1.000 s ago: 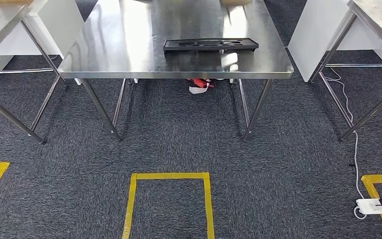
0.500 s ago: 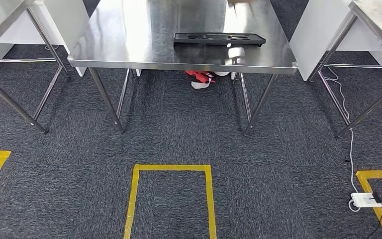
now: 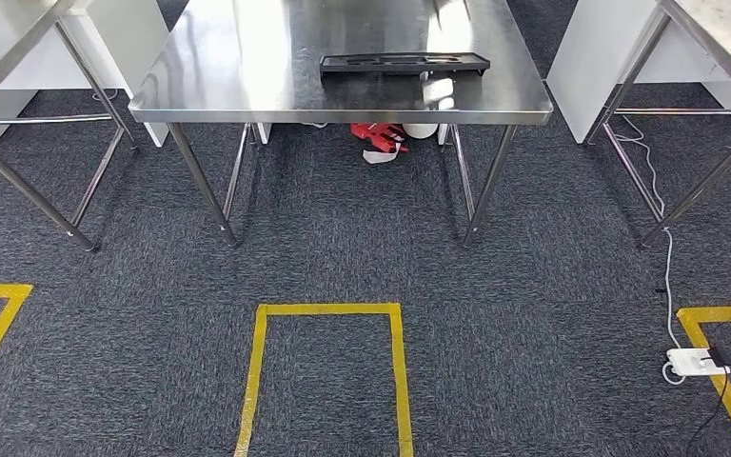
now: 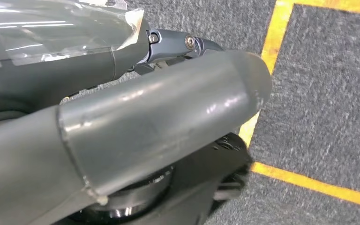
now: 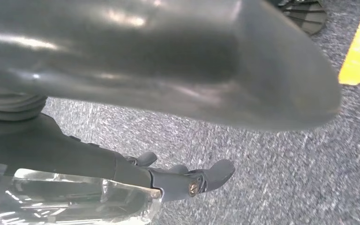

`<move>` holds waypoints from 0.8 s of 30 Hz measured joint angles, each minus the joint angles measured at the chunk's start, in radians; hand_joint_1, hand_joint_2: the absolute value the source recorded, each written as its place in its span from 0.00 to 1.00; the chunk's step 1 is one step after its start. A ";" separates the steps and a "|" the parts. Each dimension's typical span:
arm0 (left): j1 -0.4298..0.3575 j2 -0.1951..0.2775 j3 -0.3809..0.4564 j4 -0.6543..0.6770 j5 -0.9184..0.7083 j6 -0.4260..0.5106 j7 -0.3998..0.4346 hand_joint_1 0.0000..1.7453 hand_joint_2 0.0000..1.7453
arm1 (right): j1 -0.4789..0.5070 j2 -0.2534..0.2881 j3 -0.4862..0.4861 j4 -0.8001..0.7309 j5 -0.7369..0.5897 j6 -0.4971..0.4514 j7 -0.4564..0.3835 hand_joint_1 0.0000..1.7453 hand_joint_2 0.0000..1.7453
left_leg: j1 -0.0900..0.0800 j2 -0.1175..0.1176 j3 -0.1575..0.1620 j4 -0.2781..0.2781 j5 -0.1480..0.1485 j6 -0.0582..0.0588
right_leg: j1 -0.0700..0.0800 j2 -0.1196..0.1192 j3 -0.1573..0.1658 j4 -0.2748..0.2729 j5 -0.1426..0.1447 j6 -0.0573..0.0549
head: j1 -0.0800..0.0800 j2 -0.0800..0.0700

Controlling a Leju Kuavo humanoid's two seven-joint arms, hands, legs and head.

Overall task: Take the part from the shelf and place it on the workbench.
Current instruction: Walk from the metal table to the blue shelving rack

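Head view: part (image 3: pixel 404 64) on workbench (image 3: pixel 247 81); left hand (image 4: pixel 122 122), right hand (image 5: pixel 159 70) fingers mostly hidden, state unclear.

Bright, even overhead light; white glare streaks on the steel bench (image 3: pixel 247 67), faint shadows on the carpet (image 3: pixel 343 248) beneath. Head view sharp, lines slightly bowed at edges. Wrist views: each hand's thumb (image 4: pixel 159 122) close and soft, with sheen
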 joint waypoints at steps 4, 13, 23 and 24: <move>-0.002 0.001 0.000 0.000 0.000 0.000 0.000 0.00 0.00 | -0.003 0.000 0.000 0.000 0.000 0.000 0.000 0.00 0.00 | 0.001 -0.004 0.122 -0.208 0.049 0.009 | 0.005 0.000 -0.032 0.031 0.008 0.014 | 0.000 0.000; -0.004 -0.012 0.000 0.000 0.010 0.038 0.012 0.00 0.00 | 0.000 0.002 0.003 0.000 0.005 -0.012 0.018 0.00 0.00 | -0.008 0.006 0.048 -0.223 0.118 0.065 | 0.002 0.006 -0.141 0.305 -0.145 0.031 | 0.009 0.000; -0.003 -0.064 0.001 0.000 0.018 0.094 0.021 0.00 0.00 | 0.002 0.026 0.007 0.000 0.004 -0.040 0.040 0.00 0.00 | -0.011 0.004 -0.008 -0.210 0.163 0.020 | 0.002 0.008 0.064 -0.016 -0.049 0.021 | 0.008 0.000; -0.002 -0.064 0.001 0.000 0.019 0.094 0.021 0.00 0.00 | 0.002 0.028 0.008 0.000 0.004 -0.040 0.041 0.00 0.00 | -0.009 0.002 -0.019 -0.182 0.128 0.015 | -0.003 0.006 0.055 -0.017 -0.040 0.009 | 0.005 0.000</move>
